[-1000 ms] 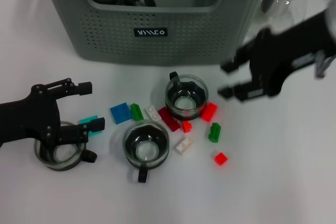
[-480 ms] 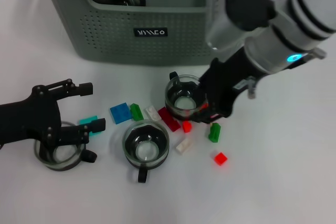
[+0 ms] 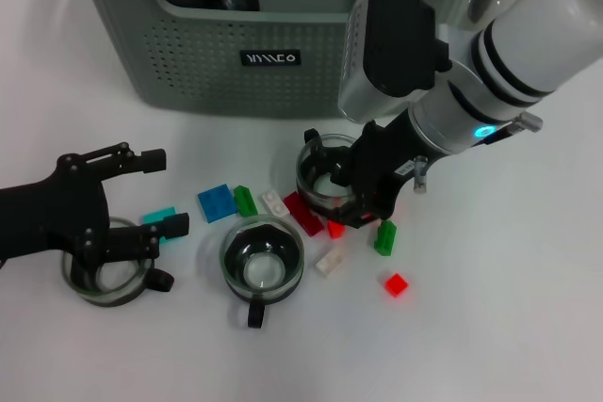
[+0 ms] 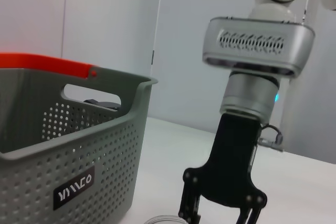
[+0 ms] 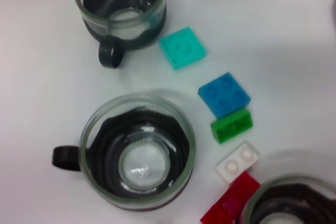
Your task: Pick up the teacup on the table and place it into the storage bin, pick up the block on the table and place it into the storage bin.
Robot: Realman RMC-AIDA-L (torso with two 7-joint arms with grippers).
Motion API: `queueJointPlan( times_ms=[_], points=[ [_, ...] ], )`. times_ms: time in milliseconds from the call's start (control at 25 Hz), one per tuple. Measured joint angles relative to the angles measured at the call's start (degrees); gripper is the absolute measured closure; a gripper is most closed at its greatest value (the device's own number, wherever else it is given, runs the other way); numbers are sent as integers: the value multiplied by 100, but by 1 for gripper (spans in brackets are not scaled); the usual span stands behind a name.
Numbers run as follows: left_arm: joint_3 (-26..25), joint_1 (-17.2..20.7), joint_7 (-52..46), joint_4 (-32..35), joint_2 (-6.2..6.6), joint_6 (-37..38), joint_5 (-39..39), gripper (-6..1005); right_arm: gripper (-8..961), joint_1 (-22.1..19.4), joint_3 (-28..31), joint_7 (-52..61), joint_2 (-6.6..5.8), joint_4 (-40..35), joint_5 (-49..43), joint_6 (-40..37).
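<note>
The storage bin (image 3: 283, 54) stands at the far side of the table, with dark teaware inside. The right gripper (image 3: 363, 197) is low at the rim of a glass teacup (image 3: 325, 181); its fingers stand apart around nothing. The left gripper (image 3: 155, 190) rests open beside another glass cup (image 3: 104, 275). Small blocks, such as a green block (image 3: 384, 237), lie scattered near the teacups.

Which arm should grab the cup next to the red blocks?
The right one, probably. The right gripper is already down at that cup by the red blocks, just in front of the bin. The left gripper sits farther away, over another cup.
</note>
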Motion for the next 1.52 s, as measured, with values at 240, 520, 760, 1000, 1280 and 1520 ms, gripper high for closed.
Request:
queueJointPlan(
  times_ms=[240,520,760,1000,1280,1520],
  points=[
    [0,-8,0,-1,-1,-31,0,156,453,209,44,34,-11,384,71,-308],
    [0,-11,1,-1,-2,-42,0,156,454,218,113,-39,-42,504,296,-262],
    [0,8,29,-1,-7,-43,0,156,454,262,20,-53,-19,814,333,98],
    [0,22,33,-1,-11,-50,0,156,530,256,24,-46,-8,991,361,229],
    [0,23,35,0,-17,-52,0,156,718,217,93,-4,-20,970,383,163],
    [-1,31,16,0,-20,-27,0,155,870,155,884,-54,-93,573,420,-605]
  ],
)
